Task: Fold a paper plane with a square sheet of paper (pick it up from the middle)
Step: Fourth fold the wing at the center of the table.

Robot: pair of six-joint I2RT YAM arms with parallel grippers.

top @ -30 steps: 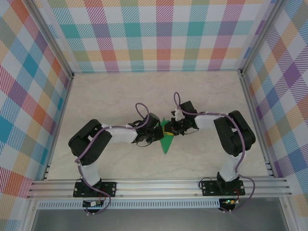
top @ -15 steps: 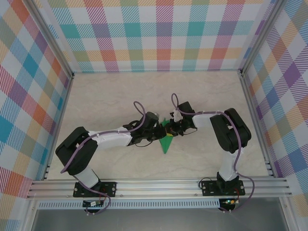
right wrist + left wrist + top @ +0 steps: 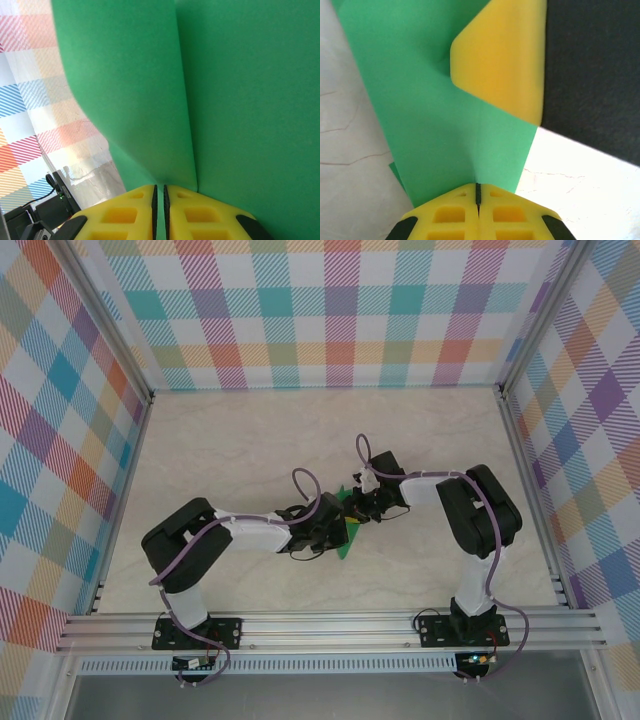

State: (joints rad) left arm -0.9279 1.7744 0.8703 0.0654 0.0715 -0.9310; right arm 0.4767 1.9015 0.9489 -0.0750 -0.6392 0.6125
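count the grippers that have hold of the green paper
1. The left gripper is shut on the green paper at the edge nearest its wrist camera, where a crease runs in. The right gripper is part open, a sliver of green between its fingers.

From above, my left gripper point(image 3: 338, 532) and right gripper point(image 3: 360, 506) cover most of the square sheet of paper point(image 3: 343, 547); wrist views crop its edges.

Green paper point(image 3: 445, 125), yellow left tool point(image 3: 477, 196), plaid walls point(image 3: 340, 310)
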